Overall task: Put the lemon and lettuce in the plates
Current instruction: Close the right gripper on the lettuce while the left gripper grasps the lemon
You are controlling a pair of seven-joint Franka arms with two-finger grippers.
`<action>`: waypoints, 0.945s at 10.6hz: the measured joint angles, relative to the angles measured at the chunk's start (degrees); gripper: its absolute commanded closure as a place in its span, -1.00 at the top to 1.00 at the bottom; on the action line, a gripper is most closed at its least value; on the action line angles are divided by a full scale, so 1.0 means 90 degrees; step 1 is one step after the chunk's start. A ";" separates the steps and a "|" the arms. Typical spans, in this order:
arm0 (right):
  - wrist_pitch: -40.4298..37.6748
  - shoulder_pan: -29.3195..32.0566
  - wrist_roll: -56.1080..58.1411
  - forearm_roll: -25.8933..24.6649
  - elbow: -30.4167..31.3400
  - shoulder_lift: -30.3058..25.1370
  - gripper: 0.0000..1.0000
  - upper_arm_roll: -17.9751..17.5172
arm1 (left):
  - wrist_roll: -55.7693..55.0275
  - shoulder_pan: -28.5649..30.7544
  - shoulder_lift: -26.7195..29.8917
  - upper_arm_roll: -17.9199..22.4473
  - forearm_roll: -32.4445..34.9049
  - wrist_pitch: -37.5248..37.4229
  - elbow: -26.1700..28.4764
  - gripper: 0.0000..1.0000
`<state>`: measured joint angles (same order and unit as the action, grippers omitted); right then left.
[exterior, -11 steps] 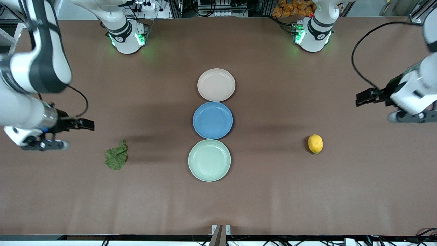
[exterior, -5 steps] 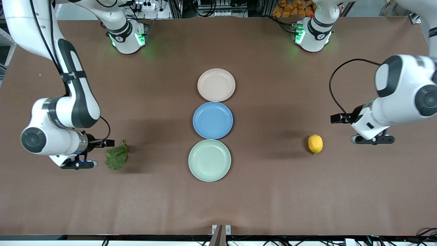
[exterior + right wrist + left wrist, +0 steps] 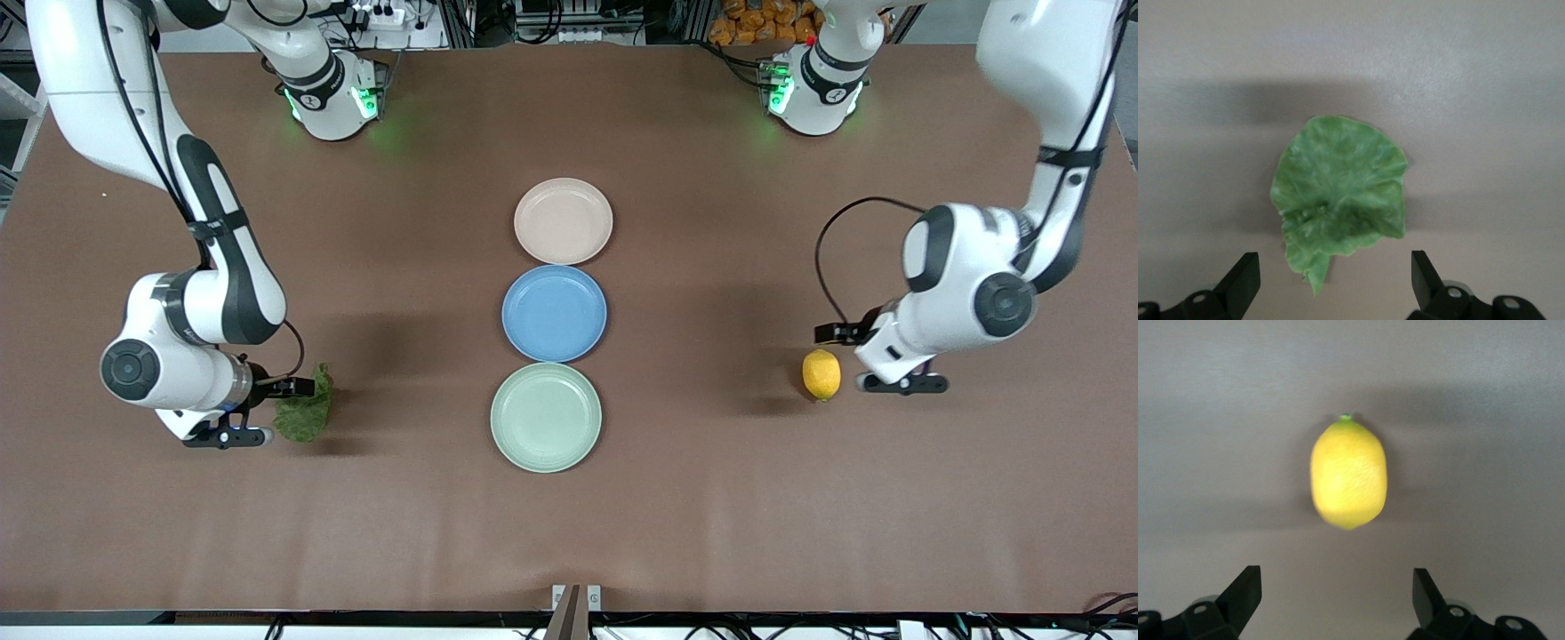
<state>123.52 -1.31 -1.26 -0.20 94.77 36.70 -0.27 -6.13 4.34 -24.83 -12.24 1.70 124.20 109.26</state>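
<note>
I am a pair of robot arms at a brown table (image 3: pixel 711 516), seen from a high camera facing me. Three round plates lie in a line down the middle of the table: a pale beige-pink plate (image 3: pixel 563 221) farthest from the camera, a blue plate (image 3: pixel 554 313) touching it in the middle, and a pale mint green plate (image 3: pixel 546 417) nearest the camera. All three are bare. The lemon (image 3: pixel 821 374), small, oval and bright yellow, lies on the table toward my left arm's end, well apart from the plates. My left gripper (image 3: pixel 876 360) hangs just beside the lemon and low over the table; in my left wrist view the lemon (image 3: pixel 1349 473) sits ahead of my two dark fingertips (image 3: pixel 1245 590), which are spread wide with nothing between them. The lettuce (image 3: pixel 305 409), a crinkled dark green leaf, lies flat on the table toward my right arm's end, also well apart from the plates. My right gripper (image 3: pixel 263 411) is low at the leaf's edge, partly covering it from the high camera. In my right wrist view the lettuce (image 3: pixel 1338 200) lies just ahead of my fingertips (image 3: pixel 1243 275), which are likewise spread apart and hold nothing.
</note>
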 measured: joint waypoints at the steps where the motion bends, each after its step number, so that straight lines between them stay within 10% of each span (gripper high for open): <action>1: 0.0114 0.0010 0.0000 0.0000 0.0024 0.0093 1.00 0.0001 | 0.0006 -0.0060 -0.0209 -0.0004 0.0182 0.0302 0.0000 1.00; 10: 0.0522 0.0013 -0.0003 0.0002 0.0100 0.0441 0.72 0.0000 | 0.0852 0.0023 -0.1183 0.0044 0.0600 0.0833 -0.0655 1.00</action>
<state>128.22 -1.19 -1.29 -0.18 95.67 40.67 -0.27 1.54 4.55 -35.47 -11.84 7.11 131.70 103.37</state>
